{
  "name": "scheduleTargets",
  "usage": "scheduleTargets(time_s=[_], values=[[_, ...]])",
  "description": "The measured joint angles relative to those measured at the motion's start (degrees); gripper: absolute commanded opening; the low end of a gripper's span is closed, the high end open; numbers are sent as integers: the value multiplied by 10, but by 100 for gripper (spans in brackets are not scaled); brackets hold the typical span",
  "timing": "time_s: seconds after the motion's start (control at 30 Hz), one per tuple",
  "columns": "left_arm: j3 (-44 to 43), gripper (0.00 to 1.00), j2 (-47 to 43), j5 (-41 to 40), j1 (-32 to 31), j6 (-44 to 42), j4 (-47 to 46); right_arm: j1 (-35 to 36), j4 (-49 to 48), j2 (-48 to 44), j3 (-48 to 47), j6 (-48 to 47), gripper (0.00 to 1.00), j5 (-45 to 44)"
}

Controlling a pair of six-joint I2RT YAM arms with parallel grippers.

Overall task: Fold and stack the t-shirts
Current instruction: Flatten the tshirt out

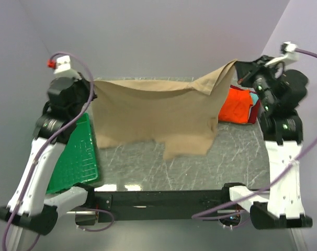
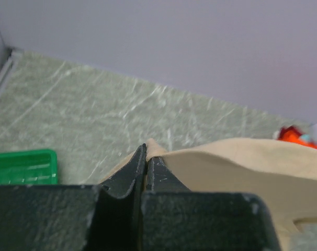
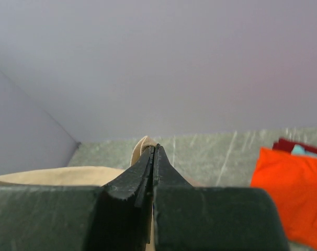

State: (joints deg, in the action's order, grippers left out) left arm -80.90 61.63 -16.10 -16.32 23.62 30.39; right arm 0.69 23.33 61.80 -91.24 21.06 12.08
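Observation:
A large tan t-shirt (image 1: pixel 158 117) hangs stretched above the table between both arms, its lower edge trailing on the surface. My left gripper (image 1: pixel 91 88) is shut on its left corner; in the left wrist view the tan cloth (image 2: pixel 237 162) pokes out past the tips of my left gripper (image 2: pixel 147 151). My right gripper (image 1: pixel 237 67) is shut on the raised right corner, and a tan fold (image 3: pixel 142 145) shows beside the tips of my right gripper (image 3: pixel 154 150). Folded orange (image 1: pixel 236 106), dark red (image 1: pixel 255 112) and teal (image 1: pixel 254 98) t-shirts lie stacked at the back right.
A green plastic tray (image 1: pixel 77 157) lies on the table's left side under my left arm. The pale wall rises right behind the table's far edge. The folded orange shirt (image 3: pixel 292 193) sits well below the height of my right gripper.

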Motion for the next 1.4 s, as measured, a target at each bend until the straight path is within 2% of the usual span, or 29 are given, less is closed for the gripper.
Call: scheduleTargets(time_s=[0.2,0.37,0.53,0.73,0.83,0.93,1.03,1.17,1.2,1.23,1.27,1.3,1.37,1.4], values=[[-9,0,-137,13,0,2,-10,0,-1,-96,-40,-3,0,-1],[-51,0,-207,13,0,2,-10,0,-1,-158,-111,-15,0,-6],[-79,0,-242,12,0,5,-10,0,-15,-174,-206,-29,0,-10],[-66,0,-249,12,0,12,-22,0,-35,-150,-249,-31,0,-7],[-38,1,-231,9,0,11,-40,0,-58,-108,-248,-29,0,3],[9,1,-178,-4,0,10,-78,0,-82,-49,-220,-25,0,11],[52,1,-76,-1,15,11,-110,0,-104,55,-179,-22,0,11],[110,2,91,30,61,18,-150,0,-102,228,-186,-18,0,10],[121,17,137,40,73,21,-150,0,-101,287,-199,-18,22,9],[126,44,176,49,81,22,-149,0,-88,350,-218,-14,37,9],[129,56,215,59,89,23,-148,0,-72,411,-235,-11,50,9],[129,64,247,68,94,26,-147,0,-52,467,-256,-9,63,8],[129,75,285,85,97,29,-146,0,-13,558,-291,-11,70,10],[129,77,293,94,97,30,-146,1,3,593,-300,-12,73,10]])
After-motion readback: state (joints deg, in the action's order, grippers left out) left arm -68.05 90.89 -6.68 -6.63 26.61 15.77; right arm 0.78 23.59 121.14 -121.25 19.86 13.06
